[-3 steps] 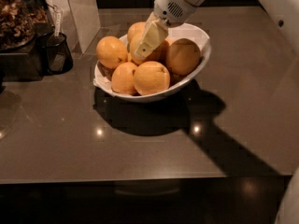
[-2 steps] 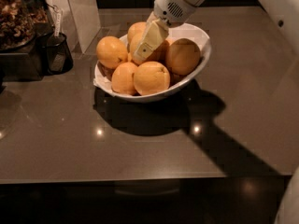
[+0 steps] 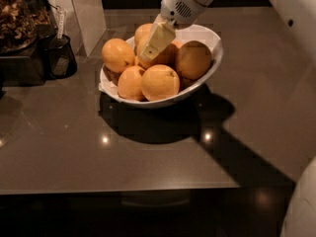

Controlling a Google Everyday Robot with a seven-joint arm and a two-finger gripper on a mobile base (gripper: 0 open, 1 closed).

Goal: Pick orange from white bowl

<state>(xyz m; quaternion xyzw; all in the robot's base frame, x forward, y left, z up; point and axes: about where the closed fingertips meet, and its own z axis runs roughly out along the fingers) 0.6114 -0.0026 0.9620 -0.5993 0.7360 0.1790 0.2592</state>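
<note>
Gripper (image 3: pixel 147 57) hanging from the upper centre of the frame into the white bowl (image 3: pixel 210 37), its tip lying against the orange (image 3: pixel 141 33) in the middle of the pile, grasping or released impossible to tell, bowl sitting on the grey counter (image 3: pixel 148 164).

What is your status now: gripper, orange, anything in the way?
Gripper low over white bowl, at the middle orange. Orange in the pile, not lifted. Neighbouring oranges crowd close around.
</note>
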